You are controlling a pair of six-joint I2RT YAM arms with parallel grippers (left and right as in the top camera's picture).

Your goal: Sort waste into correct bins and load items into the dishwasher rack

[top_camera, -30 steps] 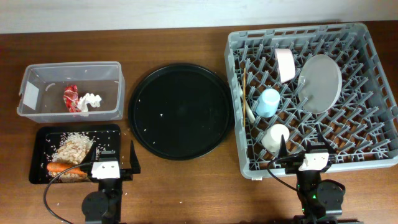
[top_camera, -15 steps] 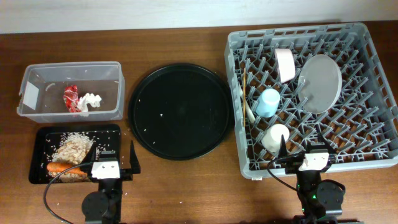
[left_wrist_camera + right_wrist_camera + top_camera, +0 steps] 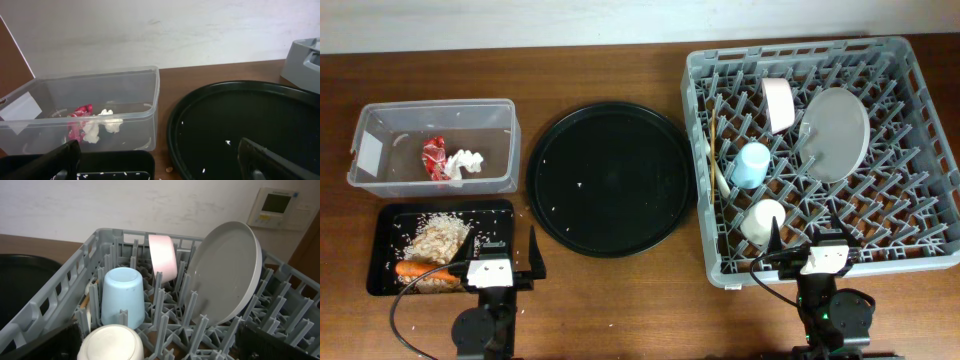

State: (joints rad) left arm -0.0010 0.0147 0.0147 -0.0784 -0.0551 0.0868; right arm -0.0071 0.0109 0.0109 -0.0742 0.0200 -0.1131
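Work looks nearly done: red wrapper [image 3: 434, 158] and white paper [image 3: 467, 162] lie in the clear tub [image 3: 380, 108] upper left, carrot [image 3: 415, 268] and rice scraps [image 3: 438, 238] in the black tray [image 3: 382, 240] below it, plate [image 3: 835, 132], bowl [image 3: 779, 104], blue cup [image 3: 752, 164], white cup [image 3: 763, 220] and chopsticks [image 3: 712, 150] in the rack [image 3: 790, 50] at right, with left gripper [image 3: 501, 255] and right gripper [image 3: 810, 245] empty, fingers apart, at the bottom edge.
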